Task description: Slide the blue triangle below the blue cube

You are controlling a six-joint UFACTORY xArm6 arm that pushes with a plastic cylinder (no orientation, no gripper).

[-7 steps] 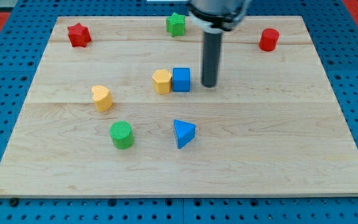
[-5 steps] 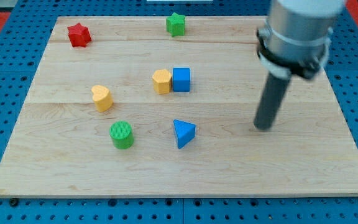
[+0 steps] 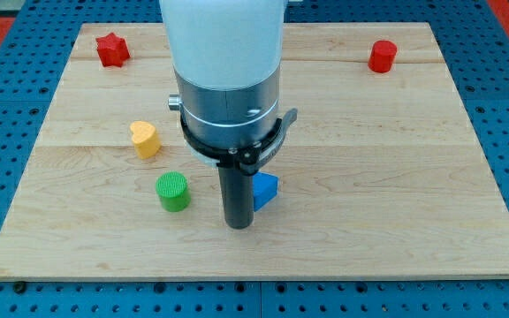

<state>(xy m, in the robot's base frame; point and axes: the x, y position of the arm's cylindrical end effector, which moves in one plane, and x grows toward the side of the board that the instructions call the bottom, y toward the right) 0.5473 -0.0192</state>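
where arm hides blue cube, my tip (image 3: 238,224) probably touching blue triangle (image 3: 264,188), on view's left; no fingers.

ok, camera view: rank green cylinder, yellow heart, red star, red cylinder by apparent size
1. green cylinder
2. yellow heart
3. red star and red cylinder: look alike, not ranked.
The order follows nearness to the view's bottom, so true sizes may match.
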